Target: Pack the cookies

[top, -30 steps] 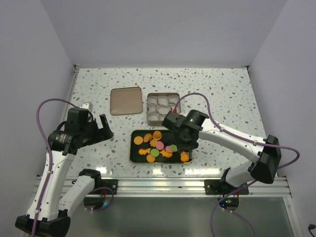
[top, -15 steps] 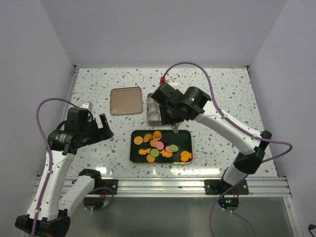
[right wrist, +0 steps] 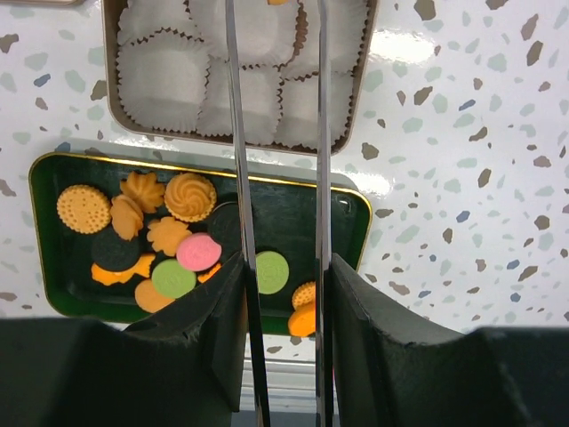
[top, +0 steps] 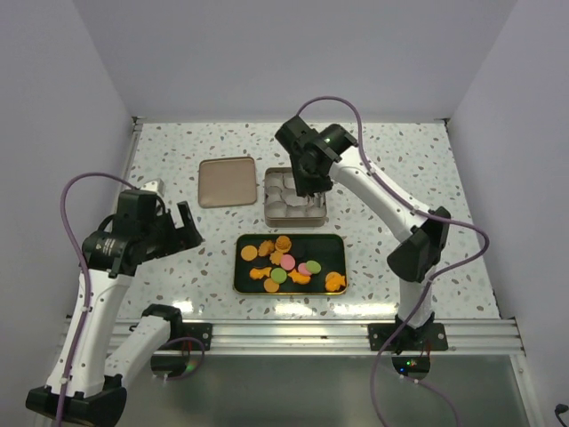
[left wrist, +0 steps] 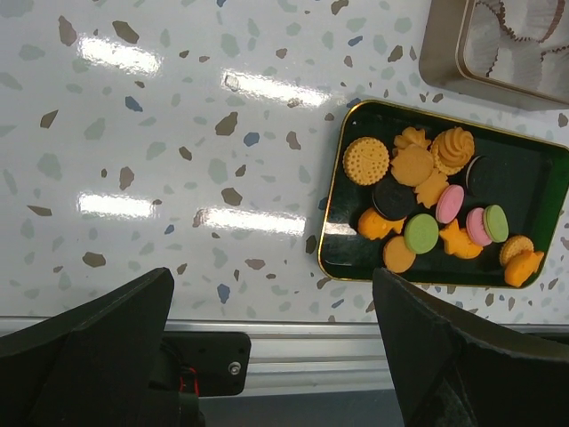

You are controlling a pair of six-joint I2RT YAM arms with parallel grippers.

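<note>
Top external: right gripper (top: 308, 184) with cookie (right wrist: 277, 2), now above tin (top: 268, 213).

Tabletop (left wrist: 178, 133) smooth, glossy terrazzo-look w/ glare; tray (left wrist: 533, 178) glossy dark w/ gold metallic rim; tin (right wrist: 108, 89) & lid (top: 226, 181) matt metal; paper cups (right wrist: 160, 80) pleated white; cookies (left wrist: 449, 204) matt, some ridged/dotted.
</note>
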